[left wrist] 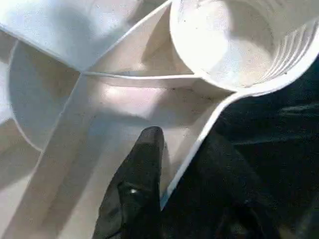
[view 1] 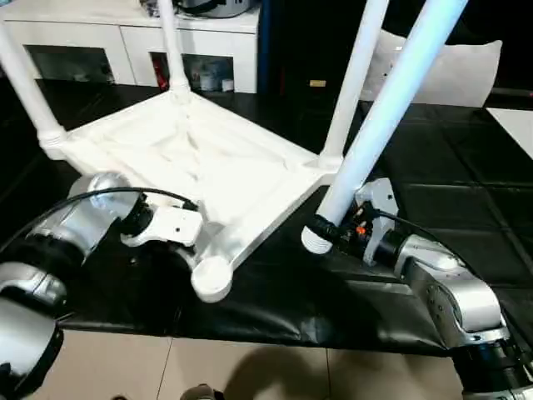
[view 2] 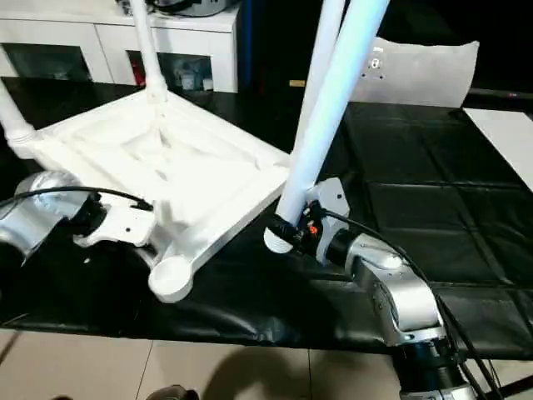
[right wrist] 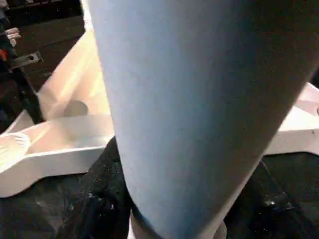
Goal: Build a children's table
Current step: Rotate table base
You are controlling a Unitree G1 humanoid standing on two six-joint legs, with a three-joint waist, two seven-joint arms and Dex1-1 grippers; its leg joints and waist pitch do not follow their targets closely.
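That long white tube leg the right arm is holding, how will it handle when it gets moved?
The long tapered white plastic tube leg looks stiff and probably light. Gripped near its lower end, with most of its length above, it may lever and sway. Its smooth round surface could slip or twist.

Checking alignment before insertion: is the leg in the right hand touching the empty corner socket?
Apart. The left eye view shows black mat between the leg in the right hand and the empty socket.

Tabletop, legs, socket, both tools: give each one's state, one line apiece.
tabletop: upside down on the black mat, ribbed underside up.
three fitted legs: standing in their corner sockets.
fourth leg: loose, tilted, lifted off the mat, flared end down.
near corner socket: empty.
left tool: at the tabletop rim, one finger inside it.
right tool: shut on fourth leg.
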